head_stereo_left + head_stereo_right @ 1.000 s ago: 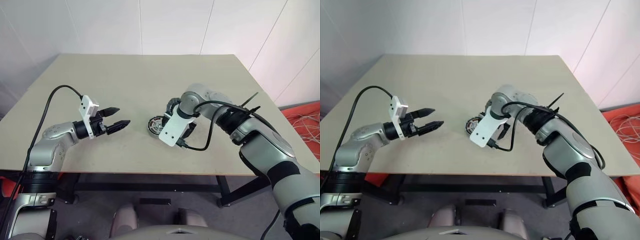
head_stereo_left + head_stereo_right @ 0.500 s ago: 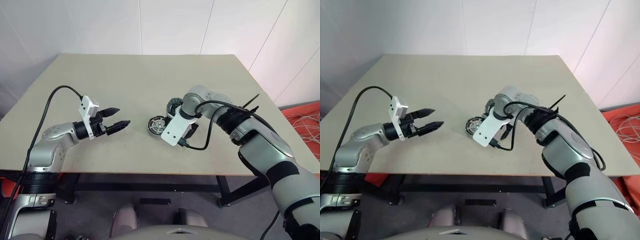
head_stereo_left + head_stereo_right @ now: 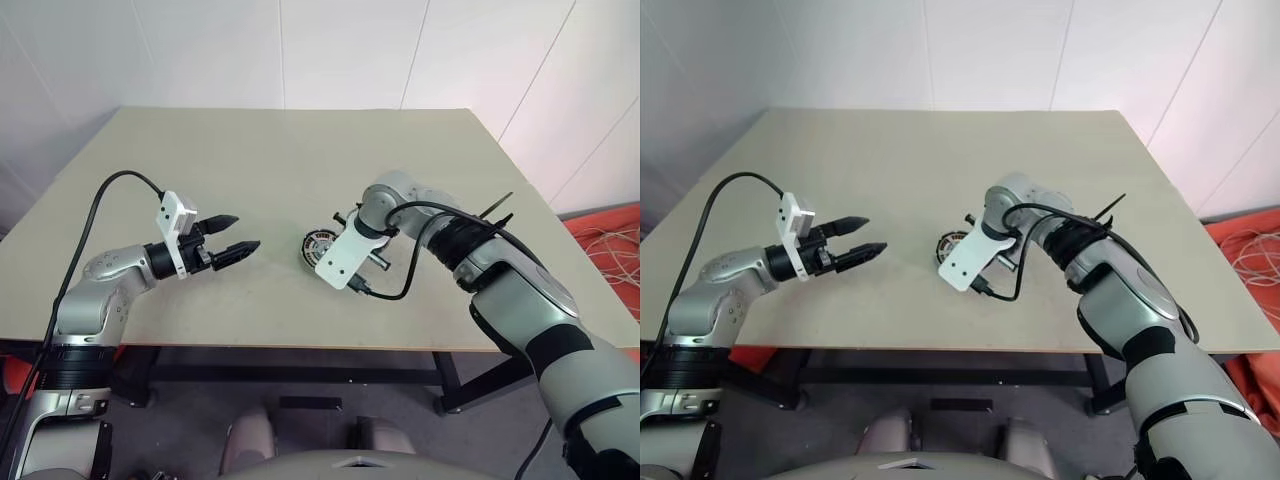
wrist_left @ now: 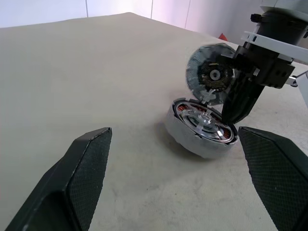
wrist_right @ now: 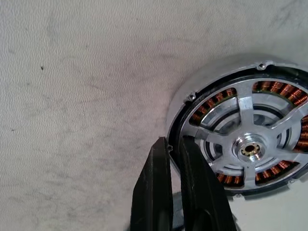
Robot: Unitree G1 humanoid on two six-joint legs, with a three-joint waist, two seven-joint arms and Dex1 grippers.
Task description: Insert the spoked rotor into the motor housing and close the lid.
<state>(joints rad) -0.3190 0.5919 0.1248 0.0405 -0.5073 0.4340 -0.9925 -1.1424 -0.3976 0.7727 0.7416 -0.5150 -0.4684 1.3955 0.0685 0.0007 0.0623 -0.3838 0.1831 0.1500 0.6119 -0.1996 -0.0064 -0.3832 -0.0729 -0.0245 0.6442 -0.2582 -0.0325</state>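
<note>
Table (image 3: 250, 160): matt beige top, faintly mottled and scuffed close up. Motor housing (image 5: 240, 144): pale grey metal shell, satin finish, small screws at rim; copper-brown windings inside. Spoked rotor (image 5: 250, 144) seated in it: bright polished silver metal spokes, shiny hub. Lid (image 4: 211, 72): dull silver-grey metal, dark centre. Left gripper (image 4: 178, 187) fingers (image 4: 86, 168): matt black, fine cross-hatch texture. Right gripper (image 5: 174, 144) fingers (image 5: 159, 183): smooth black, slight sheen.

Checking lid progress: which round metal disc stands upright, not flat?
The lid, a silver-grey disc with a dark centre, stands on edge beside the right gripper; the copper-wound motor housing with a silver spoked face lies flat on the table.
</note>
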